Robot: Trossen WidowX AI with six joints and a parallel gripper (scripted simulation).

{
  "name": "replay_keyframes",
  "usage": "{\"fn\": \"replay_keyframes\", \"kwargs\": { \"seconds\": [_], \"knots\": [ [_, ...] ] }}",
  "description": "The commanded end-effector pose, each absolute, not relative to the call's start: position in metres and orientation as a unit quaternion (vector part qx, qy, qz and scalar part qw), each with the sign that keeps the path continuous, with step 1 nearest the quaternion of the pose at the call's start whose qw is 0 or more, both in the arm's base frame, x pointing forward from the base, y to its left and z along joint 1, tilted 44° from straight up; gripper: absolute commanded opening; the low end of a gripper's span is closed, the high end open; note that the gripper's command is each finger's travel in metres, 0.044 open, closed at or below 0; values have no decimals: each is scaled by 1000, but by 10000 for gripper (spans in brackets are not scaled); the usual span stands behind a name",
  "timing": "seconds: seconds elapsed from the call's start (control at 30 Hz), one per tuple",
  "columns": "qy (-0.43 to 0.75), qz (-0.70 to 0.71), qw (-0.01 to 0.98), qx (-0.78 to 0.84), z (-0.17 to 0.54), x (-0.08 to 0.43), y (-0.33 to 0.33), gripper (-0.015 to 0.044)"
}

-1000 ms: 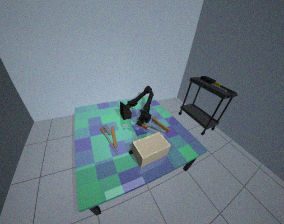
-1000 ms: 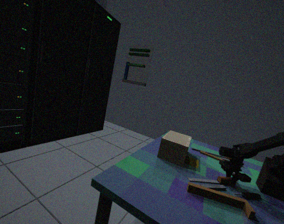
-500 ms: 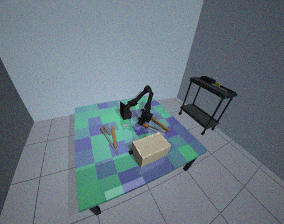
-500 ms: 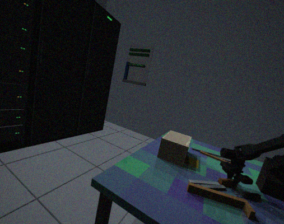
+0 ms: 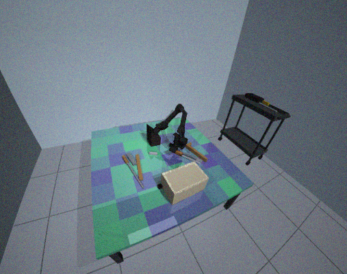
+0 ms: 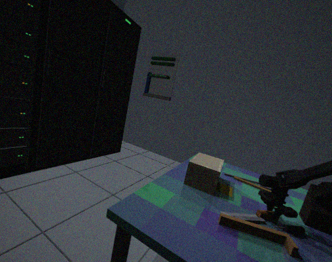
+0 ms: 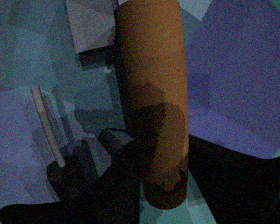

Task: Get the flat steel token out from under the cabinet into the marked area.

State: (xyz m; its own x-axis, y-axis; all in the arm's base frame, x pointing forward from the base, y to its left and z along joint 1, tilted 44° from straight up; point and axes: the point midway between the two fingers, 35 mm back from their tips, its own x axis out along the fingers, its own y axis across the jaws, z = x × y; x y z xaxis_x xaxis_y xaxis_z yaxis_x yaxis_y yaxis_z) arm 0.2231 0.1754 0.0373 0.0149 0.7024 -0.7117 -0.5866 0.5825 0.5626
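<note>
My gripper (image 5: 174, 149) (image 6: 275, 213) (image 7: 157, 142) is shut on the orange handle (image 5: 178, 153) (image 6: 263, 213) (image 7: 153, 75) of a tool, low over the table, on the arm's side of the cabinet. The handle runs up through the middle of the wrist view, between the black fingers. A thin grey blade (image 5: 192, 158) shows beyond the handle in the top view. The cabinet (image 5: 185, 175) (image 6: 204, 175) is a cream box standing on the patchwork table (image 5: 121, 236) (image 6: 155, 193). I cannot make out the steel token, the vent slots or the marked area's outline.
A wooden angled bar (image 5: 197, 153) (image 6: 253, 227) lies close beside the held tool. A long rod tool (image 5: 133, 171), a wooden bar (image 5: 139, 168) and a grey blade (image 5: 131, 158) lie on the other side. A small pale piece (image 5: 152, 153) lies near the arm's base.
</note>
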Motion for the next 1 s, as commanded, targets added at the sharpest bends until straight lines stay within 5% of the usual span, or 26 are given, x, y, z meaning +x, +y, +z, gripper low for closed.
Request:
{"fn": "replay_keyframes", "kwargs": {
  "seconds": [0.0,0.97],
  "knots": [
    [531,455,713,52,43,223,179,0],
    [564,413,707,107,50,222,186,0]
  ]
}}
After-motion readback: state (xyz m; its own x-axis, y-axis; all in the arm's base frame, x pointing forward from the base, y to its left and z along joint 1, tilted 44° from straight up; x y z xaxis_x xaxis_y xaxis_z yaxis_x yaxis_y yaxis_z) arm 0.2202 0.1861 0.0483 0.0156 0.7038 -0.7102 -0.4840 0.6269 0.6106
